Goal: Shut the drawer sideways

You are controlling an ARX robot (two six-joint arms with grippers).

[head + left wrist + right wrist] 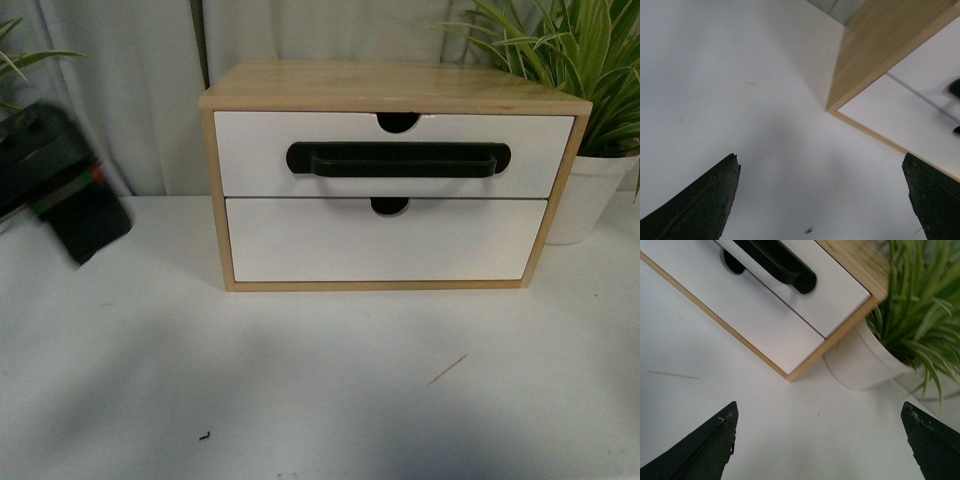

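The drawer [250,155] is the upper one in a small light-wood cabinet [390,85] on the white table. It has a white front, a long black bar handle [398,160] and a half-round notch in its top edge. Its front looks about flush with the cabinet frame. It also shows in the right wrist view [840,295]. My left gripper [820,200] is open and empty above the table, off the cabinet's lower left corner [832,107]. My right gripper [820,440] is open and empty, off the cabinet's lower right corner. Neither touches the cabinet.
A plain white drawer front [385,245] without a handle sits under the drawer. A white pot [590,195] with a green plant stands close to the cabinet's right side. My left arm [70,190] shows dark and blurred at the left. A thin wooden sliver [448,369] lies on the table.
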